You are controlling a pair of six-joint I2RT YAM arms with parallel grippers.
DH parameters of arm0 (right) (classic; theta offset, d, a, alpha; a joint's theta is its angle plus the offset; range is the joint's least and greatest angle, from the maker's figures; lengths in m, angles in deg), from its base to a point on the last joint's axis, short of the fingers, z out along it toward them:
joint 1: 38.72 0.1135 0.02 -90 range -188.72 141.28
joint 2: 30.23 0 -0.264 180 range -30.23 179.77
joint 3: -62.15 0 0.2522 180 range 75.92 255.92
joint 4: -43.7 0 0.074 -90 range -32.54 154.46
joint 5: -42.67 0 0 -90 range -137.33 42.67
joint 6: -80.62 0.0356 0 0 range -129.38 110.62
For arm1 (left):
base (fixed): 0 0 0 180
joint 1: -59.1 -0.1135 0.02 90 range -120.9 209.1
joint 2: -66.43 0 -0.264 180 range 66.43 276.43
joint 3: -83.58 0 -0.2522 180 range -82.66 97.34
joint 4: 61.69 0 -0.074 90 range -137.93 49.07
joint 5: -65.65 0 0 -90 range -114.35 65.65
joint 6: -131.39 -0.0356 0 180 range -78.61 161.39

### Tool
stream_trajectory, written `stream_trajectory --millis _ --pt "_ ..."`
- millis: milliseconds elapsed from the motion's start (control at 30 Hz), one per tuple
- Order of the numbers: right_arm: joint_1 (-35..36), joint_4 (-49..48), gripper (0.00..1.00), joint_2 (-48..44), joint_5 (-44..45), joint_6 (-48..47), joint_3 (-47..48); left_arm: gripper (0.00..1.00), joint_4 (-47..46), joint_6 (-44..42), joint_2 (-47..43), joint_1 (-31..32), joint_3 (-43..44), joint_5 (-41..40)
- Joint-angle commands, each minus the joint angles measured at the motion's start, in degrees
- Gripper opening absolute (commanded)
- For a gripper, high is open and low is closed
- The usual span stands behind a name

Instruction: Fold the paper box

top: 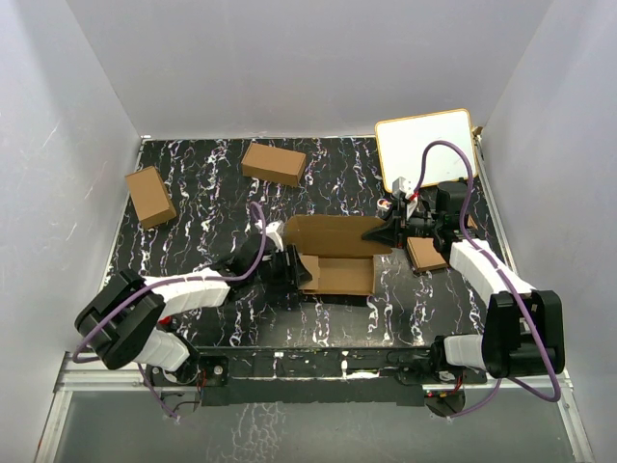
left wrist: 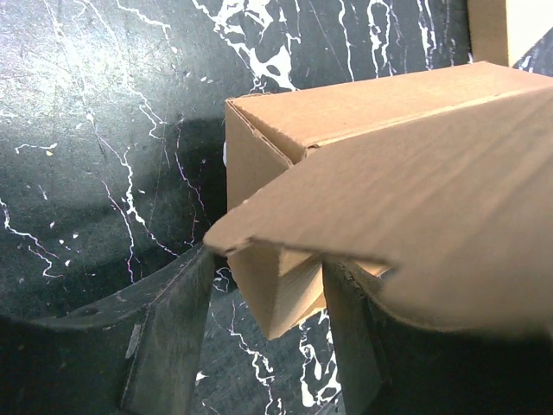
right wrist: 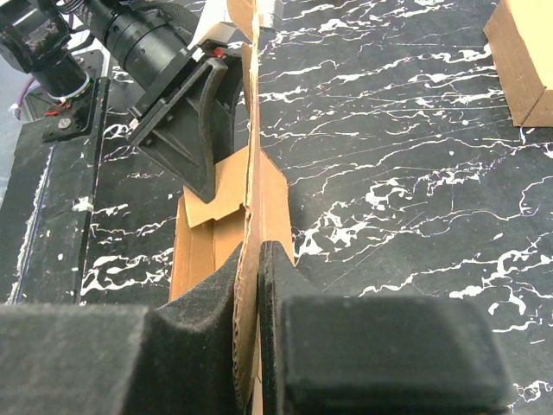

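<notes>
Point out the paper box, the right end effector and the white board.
paper box point(top: 337, 276), top external view, its near brown panel.
right end effector point(right wrist: 252, 259), right wrist view, between fingertips pinching the box's panel.
white board point(top: 424, 147), top external view, middle of its face.

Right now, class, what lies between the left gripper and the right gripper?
The paper box: the left gripper straddles its left end, the right gripper pinches an upright panel at its right. The top external view shows this.
</notes>
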Motion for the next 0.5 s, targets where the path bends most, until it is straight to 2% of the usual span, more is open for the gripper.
stream_trajectory --millis 0,133,467 --pt "0.3 -3.4 0.08 -2.1 -1.6 -2.2 -0.1 0.5 9.0 -1.0 -2.1 2.7 4.1 -9.3" --pt "0.6 -3.5 0.08 -2.1 -1.6 -2.2 0.0 0.48 11.2 -1.9 -1.9 5.1 6.0 -14.0" --pt "0.9 -5.6 0.08 -2.1 -0.3 0.1 -0.7 0.29 11.9 -3.7 1.8 10.4 8.1 -25.3"
